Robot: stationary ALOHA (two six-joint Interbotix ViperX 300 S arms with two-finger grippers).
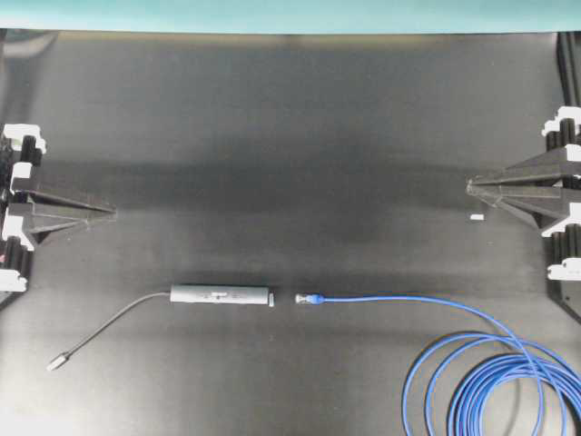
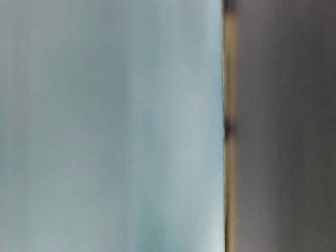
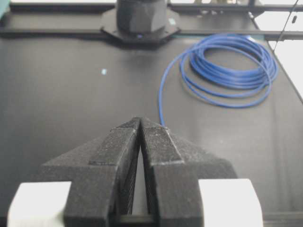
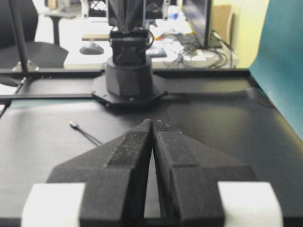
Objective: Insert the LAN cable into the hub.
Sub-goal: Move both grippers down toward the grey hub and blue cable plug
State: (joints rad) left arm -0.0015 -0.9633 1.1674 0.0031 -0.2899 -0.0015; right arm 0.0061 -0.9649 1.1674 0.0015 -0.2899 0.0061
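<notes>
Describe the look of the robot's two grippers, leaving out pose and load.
Both the left gripper and the right gripper have matte black, grainy plastic jaws tapering to wedge-shaped tips, with white blocks behind them. No markings or loose cables show on either.

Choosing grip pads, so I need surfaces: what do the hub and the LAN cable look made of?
The hub: likely matte light silver-grey metal or hard plastic, given its even dull sheen, with a silver end. The LAN cable: smooth blue flexible plastic jacket, since it lies in loose coils; its plug looks like clear hard plastic.

matt black table (image 1: pixel 290 109), glossy (plastic-looking) LAN cable (image 1: pixel 408 299)
</notes>
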